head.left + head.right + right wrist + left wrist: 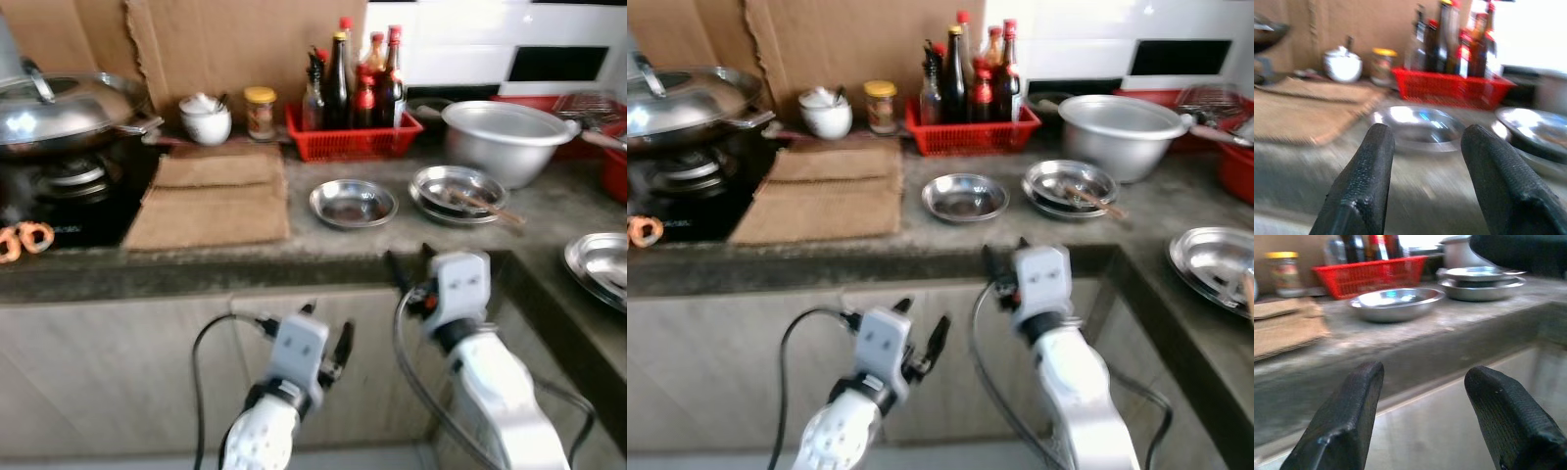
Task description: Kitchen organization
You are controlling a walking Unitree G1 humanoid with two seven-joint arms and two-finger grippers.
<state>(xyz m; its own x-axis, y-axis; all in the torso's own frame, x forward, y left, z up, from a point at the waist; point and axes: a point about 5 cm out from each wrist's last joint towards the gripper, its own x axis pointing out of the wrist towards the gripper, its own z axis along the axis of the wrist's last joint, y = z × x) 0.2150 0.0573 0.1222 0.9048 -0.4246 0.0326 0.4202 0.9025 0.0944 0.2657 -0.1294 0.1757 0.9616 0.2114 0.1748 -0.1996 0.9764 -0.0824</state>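
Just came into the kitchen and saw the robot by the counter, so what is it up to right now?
Nothing is being held yet. The robot stands facing the counter with both arms raised in front of the cabinets. The right gripper is open, up near the counter edge and aimed toward the small steel dish. The left gripper is open too, lower, below the counter edge. Behind the dish sit a red basket of bottles and a large metal bowl.

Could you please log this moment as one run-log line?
left gripper: open, below counter edge | right gripper: open, at counter edge, facing steel dish | nothing held
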